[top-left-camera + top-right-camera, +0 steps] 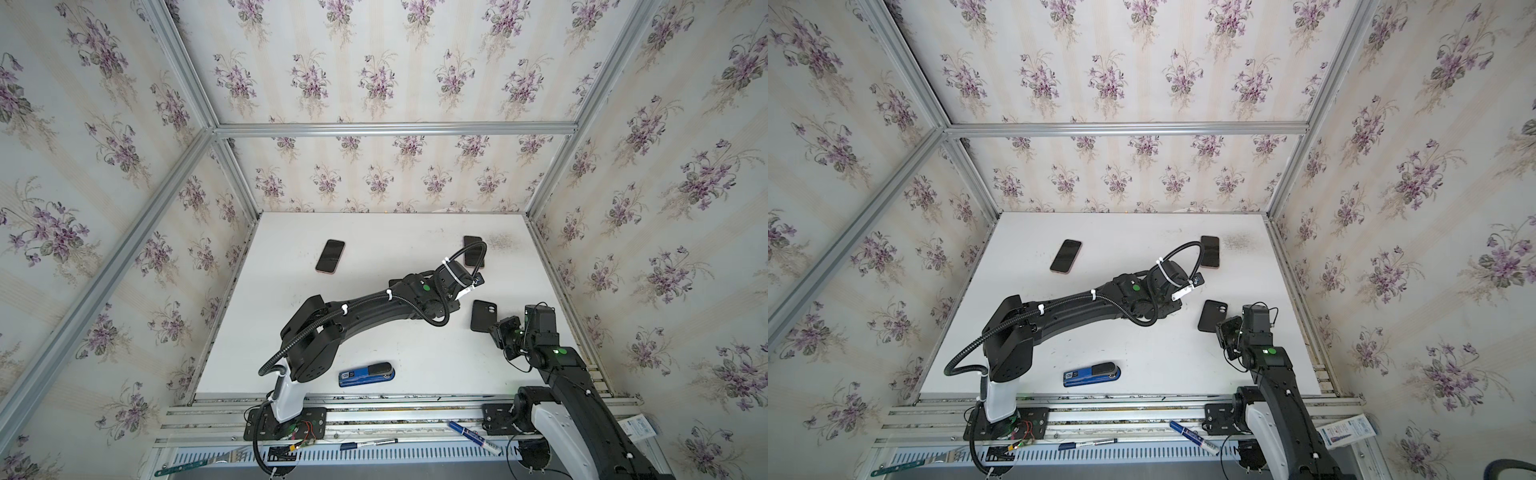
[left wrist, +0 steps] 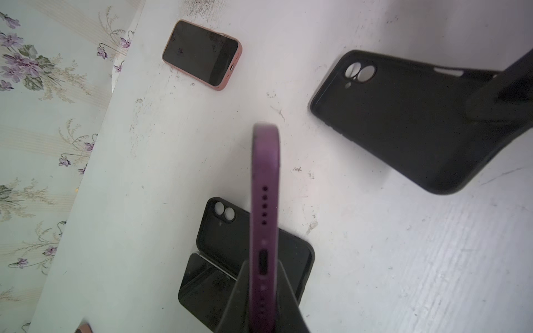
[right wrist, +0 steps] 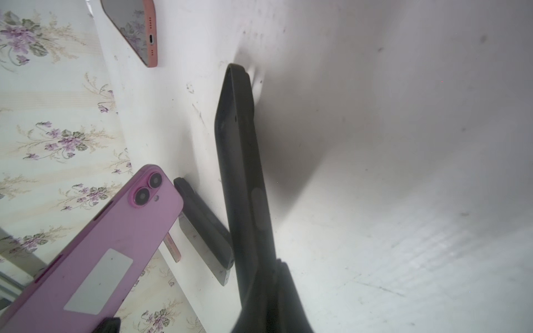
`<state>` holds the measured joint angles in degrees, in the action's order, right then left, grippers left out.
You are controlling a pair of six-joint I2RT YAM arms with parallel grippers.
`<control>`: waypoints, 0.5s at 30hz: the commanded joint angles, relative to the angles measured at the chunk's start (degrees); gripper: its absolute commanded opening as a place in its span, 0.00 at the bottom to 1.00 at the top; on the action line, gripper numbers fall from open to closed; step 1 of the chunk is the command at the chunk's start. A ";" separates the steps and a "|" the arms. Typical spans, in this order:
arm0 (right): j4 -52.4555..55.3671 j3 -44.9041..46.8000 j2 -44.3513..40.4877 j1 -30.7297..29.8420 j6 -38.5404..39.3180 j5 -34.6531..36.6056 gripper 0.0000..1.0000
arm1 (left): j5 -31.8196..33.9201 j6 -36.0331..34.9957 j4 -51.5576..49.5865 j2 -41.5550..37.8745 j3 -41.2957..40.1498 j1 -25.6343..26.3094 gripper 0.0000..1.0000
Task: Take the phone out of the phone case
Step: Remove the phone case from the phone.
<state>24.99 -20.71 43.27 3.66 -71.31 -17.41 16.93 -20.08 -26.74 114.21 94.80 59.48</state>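
My left gripper [image 2: 264, 278] is clamped tight on the purple phone [image 2: 265, 173], pinching its bottom edge at the charging port, so the left wrist view sees it edge-on. The phone is bare and held up off the table [image 2: 375, 259]. The right wrist view shows its back, with twin lenses and a pale sticker [image 3: 99, 282]. My right gripper [image 3: 269, 276] is closed just as firmly on the black phone case [image 3: 240, 161], gripping it by one end (it is empty, and the table shows through its camera cutout). In both top views the case [image 1: 483, 316] sits just ahead of the right arm's wrist, near the left gripper and clearly apart from the phone. Farther out on the table lie a second black case [image 2: 227, 230] lying beside a dark phone, a pink-cased phone [image 2: 202, 54] and a blue stapler [image 1: 365, 374].
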 commanded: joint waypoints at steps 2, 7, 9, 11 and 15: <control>-2.58 -4.86 6.74 2.50 5.48 -3.15 0.00 | 3.73 -3.77 3.38 0.51 -1.14 0.60 0.06; -6.09 -8.88 14.13 3.81 7.89 -6.08 0.00 | 7.39 -5.63 4.77 2.46 -1.73 2.27 0.07; -7.65 -9.09 15.80 3.89 8.29 -6.91 0.00 | 8.54 -5.97 5.36 3.17 -1.73 3.15 0.08; -8.77 -8.82 16.77 4.06 8.13 -7.27 0.00 | 9.72 -6.25 5.90 3.87 -1.82 3.68 0.08; -9.74 -8.87 18.34 4.33 8.78 -8.43 0.00 | 10.56 -6.69 6.16 5.39 -2.20 4.23 0.09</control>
<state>17.69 -28.86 61.06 7.75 -64.01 -24.45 26.02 -25.96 -22.59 119.09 92.90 63.66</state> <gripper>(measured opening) 0.088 0.110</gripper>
